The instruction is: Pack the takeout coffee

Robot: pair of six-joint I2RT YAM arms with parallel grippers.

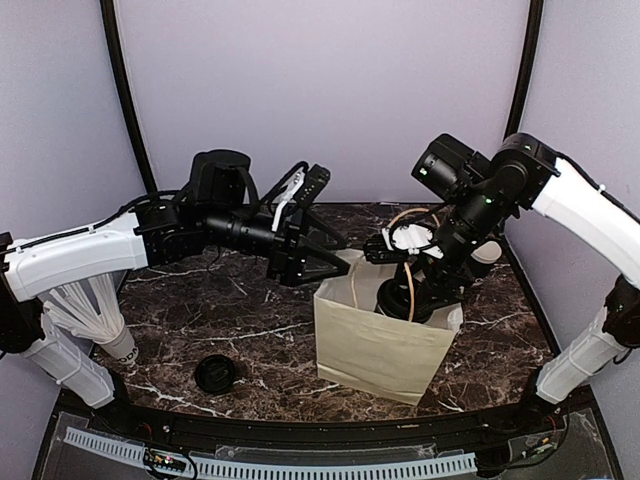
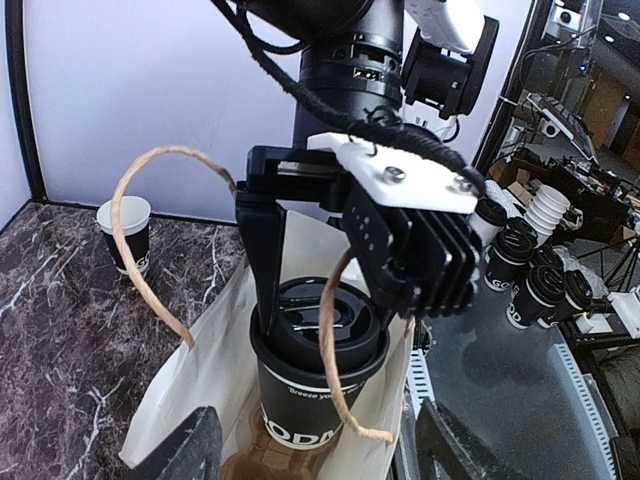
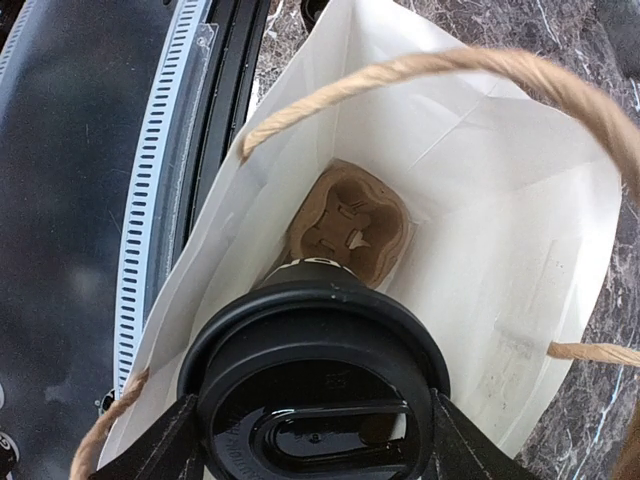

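Observation:
The takeout coffee (image 1: 392, 297), a black cup with white print (image 2: 300, 395) and a black lid (image 3: 310, 330), is inside the open white paper bag (image 1: 375, 350). My right gripper (image 1: 402, 285) reaches down into the bag and is shut on the cup at its lid (image 2: 325, 310), one finger on each side (image 3: 315, 440). The cup's base is just above a brown cardboard cup carrier (image 3: 350, 220) on the bag's floor; I cannot tell whether they touch. My left gripper (image 1: 335, 258) is open at the bag's left top edge, with a finger on each side of the bag's mouth (image 2: 318, 450).
The bag's twine handles (image 2: 150, 250) loop around the right gripper. A bare white-rimmed cup (image 1: 487, 252) stands at the back right. A loose black lid (image 1: 215, 373) lies front left. A cup of white straws stands by the left arm.

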